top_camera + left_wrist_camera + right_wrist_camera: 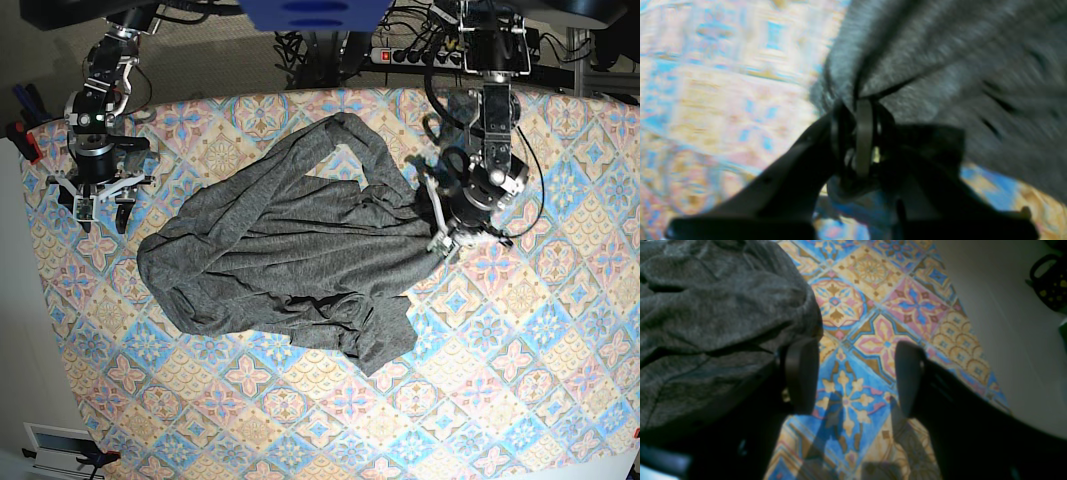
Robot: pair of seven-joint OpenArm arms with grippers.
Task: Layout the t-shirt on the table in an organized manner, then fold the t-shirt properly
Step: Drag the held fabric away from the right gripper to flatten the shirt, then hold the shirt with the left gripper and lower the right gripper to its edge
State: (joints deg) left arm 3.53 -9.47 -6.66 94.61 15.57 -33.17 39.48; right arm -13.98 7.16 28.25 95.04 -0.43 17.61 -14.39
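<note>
The t-shirt (pixel 290 265) is sprawled in a rumpled heap across the middle of the table (pixel 540 400), reaching up toward the far edge, nowhere near flat. It's soft knit, limp and light, full of creases, so I judge it will sag and drag wherever I pull and won't hold any shape by itself. Nothing slippery or breakable about it; the trouble is layers bunching and coming up together.

My left gripper (pixel 864 110) is clamped tight on a gathered pinch of the shirt at its edge toward the table's right side; folds fan out from the jaws, so the cloth is under some tension there. The wrist view is blurred, so I can't say which seam or hem I've got.

My right gripper (pixel 857 376) hangs with jaws spread wide and nothing between them, over bare cloth near the far left corner, the shirt's edge lying just beside one finger (pixel 801 373).

Best holds, I reckon: a single layer at a hem, shoulder or sleeve, one on each side, then spread apart to flatten it.
</note>
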